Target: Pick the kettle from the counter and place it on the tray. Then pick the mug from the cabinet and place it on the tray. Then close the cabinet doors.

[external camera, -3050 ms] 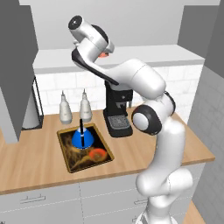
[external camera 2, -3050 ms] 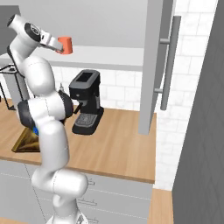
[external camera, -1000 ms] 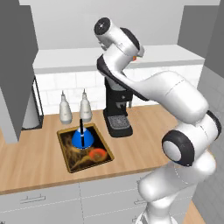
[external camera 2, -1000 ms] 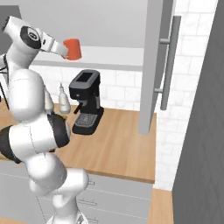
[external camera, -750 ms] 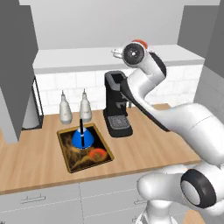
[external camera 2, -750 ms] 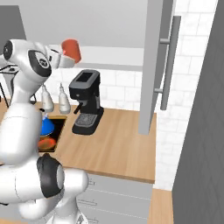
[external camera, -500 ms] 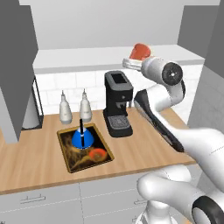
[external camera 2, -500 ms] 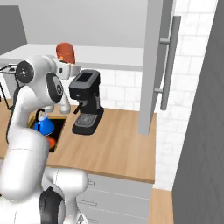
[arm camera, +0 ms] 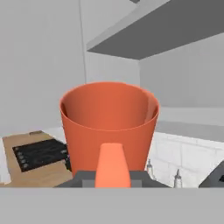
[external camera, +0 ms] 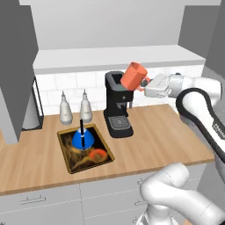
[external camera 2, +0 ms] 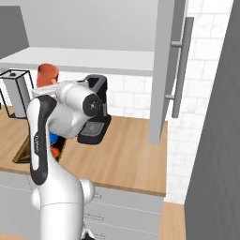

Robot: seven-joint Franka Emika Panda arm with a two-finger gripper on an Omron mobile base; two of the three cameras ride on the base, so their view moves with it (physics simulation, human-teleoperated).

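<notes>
Tray [external camera: 67, 149]: on counter [external camera: 167, 136], near edge; kettle [external camera: 82, 138] upright on it. Coffee machine [external camera: 117, 105]: behind, by the wall. Mug [external camera: 133, 76]: tilted, airborne before the machine, handle clamped in gripper [external camera: 144, 86].

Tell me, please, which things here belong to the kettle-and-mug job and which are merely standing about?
Job:
- mug, held in the pincer
- kettle, on the tray
- cabinet door
- counter

Standing about:
- coffee machine
- two white bottles
</notes>
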